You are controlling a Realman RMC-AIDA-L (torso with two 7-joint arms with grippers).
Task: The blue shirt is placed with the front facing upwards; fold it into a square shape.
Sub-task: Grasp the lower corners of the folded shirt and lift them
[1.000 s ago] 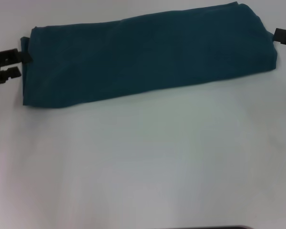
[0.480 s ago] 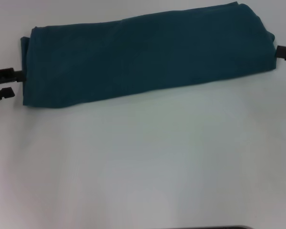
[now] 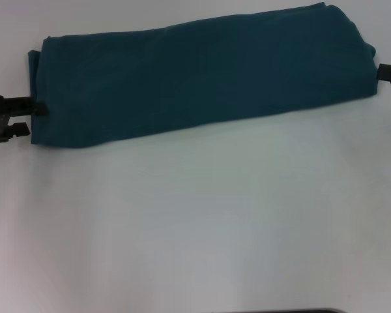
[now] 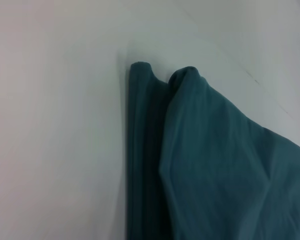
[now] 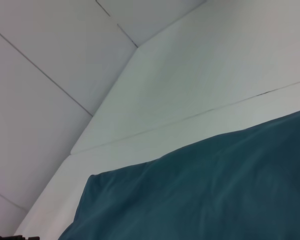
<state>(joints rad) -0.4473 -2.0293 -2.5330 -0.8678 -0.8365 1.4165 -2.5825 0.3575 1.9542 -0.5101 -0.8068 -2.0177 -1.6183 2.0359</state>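
The dark teal-blue cotton shirt (image 3: 202, 75), folded into a long band, lies across the upper frame on the white table (image 3: 202, 222). The left gripper (image 3: 16, 117) spreads released at its left end; whether the right gripper (image 3: 386, 72), at its right end, grips cannot be told.

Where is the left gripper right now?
In the head view the left gripper sits at the left edge, on the table, at the left end of the folded blue shirt.

We see the blue shirt (image 5: 200, 195) filling the view from four to seven o'clock, lying on the white bench (image 5: 200, 85); thin seams cross the pale surfaces beyond it.
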